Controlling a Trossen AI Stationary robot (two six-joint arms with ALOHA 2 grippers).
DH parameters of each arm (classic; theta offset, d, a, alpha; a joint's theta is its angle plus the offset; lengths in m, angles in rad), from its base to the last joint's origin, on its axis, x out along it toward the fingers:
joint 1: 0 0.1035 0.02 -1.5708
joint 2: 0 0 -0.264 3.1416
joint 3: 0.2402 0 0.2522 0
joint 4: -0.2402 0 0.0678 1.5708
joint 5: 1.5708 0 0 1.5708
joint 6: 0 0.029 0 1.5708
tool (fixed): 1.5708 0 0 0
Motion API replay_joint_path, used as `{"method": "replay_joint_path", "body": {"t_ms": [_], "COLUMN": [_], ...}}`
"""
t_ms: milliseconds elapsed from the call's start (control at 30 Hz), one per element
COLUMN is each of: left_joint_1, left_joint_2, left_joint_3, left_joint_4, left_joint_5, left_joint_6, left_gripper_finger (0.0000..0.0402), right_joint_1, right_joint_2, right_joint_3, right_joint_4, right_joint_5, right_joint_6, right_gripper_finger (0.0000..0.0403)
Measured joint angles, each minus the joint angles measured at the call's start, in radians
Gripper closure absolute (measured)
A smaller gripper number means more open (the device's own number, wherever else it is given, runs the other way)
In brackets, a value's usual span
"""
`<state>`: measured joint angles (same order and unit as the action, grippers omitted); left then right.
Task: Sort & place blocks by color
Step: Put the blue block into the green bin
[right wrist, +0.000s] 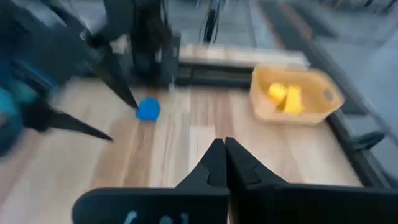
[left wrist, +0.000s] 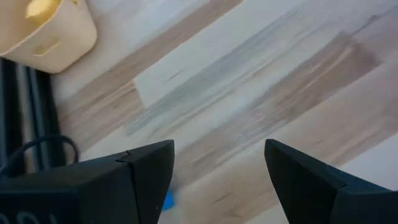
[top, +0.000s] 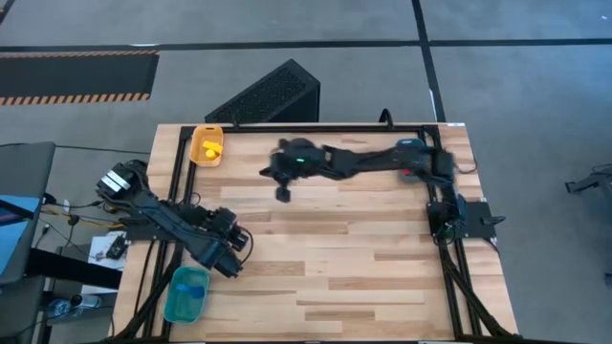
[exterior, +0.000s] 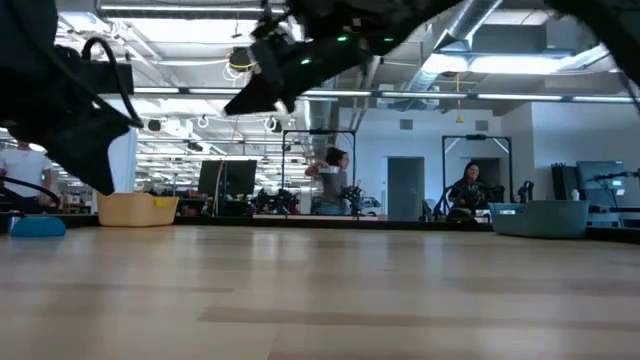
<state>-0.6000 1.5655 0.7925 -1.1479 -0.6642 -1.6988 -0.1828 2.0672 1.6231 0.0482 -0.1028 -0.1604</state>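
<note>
- A blue block [right wrist: 148, 109] lay on the wooden table [top: 363, 258], just beside the left gripper [left wrist: 217, 177], whose fingers stood spread with nothing between them.
- Yellow blocks [right wrist: 285, 97] sat inside the yellow tray [right wrist: 311, 109] at the table's far left corner.
- The right gripper [right wrist: 221, 155], its fingers pressed together and empty, hung above the table's far side, well apart from the blue block.
- A teal tray [top: 186, 294] rested near the left gripper.

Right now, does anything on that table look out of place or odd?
One thing: a blue block lies loose on the wood under the open left pincer, outside the teal tray. The yellow tray holds its yellow blocks neatly.
</note>
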Motion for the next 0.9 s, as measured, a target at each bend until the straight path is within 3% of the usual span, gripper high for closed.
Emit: {"method": "replay_joint_path", "body": {"t_ms": [100,267,467,667,900], "left_joint_1": [0.019,0.084,0.177,0.320,0.507], "left_joint_2": [0.006,-0.023,-0.030,-0.030,-0.035], "left_joint_3": [0.000,-0.029,-0.079,-0.133,-0.172], "left_joint_4": [-0.003,0.082,0.195,0.178,0.191], "left_joint_5": [-0.010,-0.031,-0.013,0.047,0.183], "left_joint_6": [0.020,0.148,0.249,0.272,0.453], "left_gripper_finger": [0.0164,0.0164,0.0164,0.0164,0.0164], "right_joint_1": [-0.003,-0.010,-0.007,-0.007,-0.016], "right_joint_2": [-0.139,-0.341,-0.462,-0.458,-0.459], "right_joint_3": [-0.226,-0.520,-0.758,-0.887,-0.899], "right_joint_4": [0.205,0.384,0.535,0.719,0.739], "right_joint_5": [0.028,0.074,0.094,0.044,0.041], "right_joint_6": [0.047,0.109,0.188,0.263,0.284], "right_gripper_finger": [0.0396,0.0395,0.0393,0.0382,0.0370]}}
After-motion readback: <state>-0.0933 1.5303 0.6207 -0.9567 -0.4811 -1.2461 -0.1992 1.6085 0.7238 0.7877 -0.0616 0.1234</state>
